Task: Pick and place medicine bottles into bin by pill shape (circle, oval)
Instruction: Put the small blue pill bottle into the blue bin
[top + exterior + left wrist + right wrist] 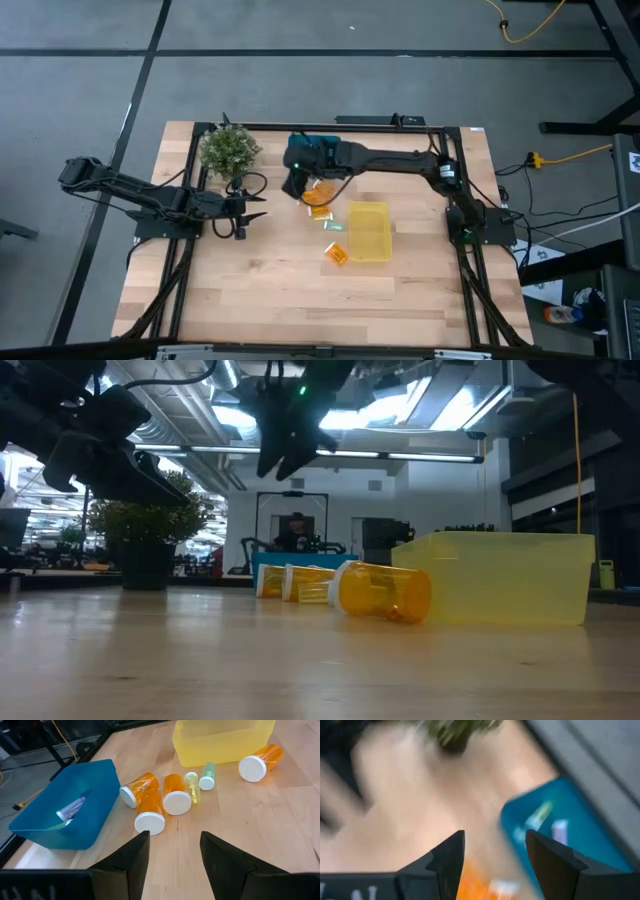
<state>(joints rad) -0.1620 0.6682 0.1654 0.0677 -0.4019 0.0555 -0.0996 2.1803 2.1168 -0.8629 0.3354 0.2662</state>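
Note:
Several orange medicine bottles with white caps lie on their sides on the wooden table: a cluster [161, 800] beside the blue bin [65, 815], and one [260, 762] next to the yellow bin [222, 740]. Two thin bottles, one yellowish [191, 787] and one green [207, 775], lie between them. Two small pale bottles lie inside the blue bin. My right gripper [295, 187] hangs open and empty above the cluster and the blue bin's edge [560, 835]; it also shows in the low view [292, 452]. My left gripper [252, 206] is open and empty, left of the cluster.
A potted plant [230, 150] stands at the table's far left, just behind my left gripper. The yellow bin [368, 231] sits right of centre, with an orange bottle [337, 255] at its near left corner. Bare wood spreads toward the near edge.

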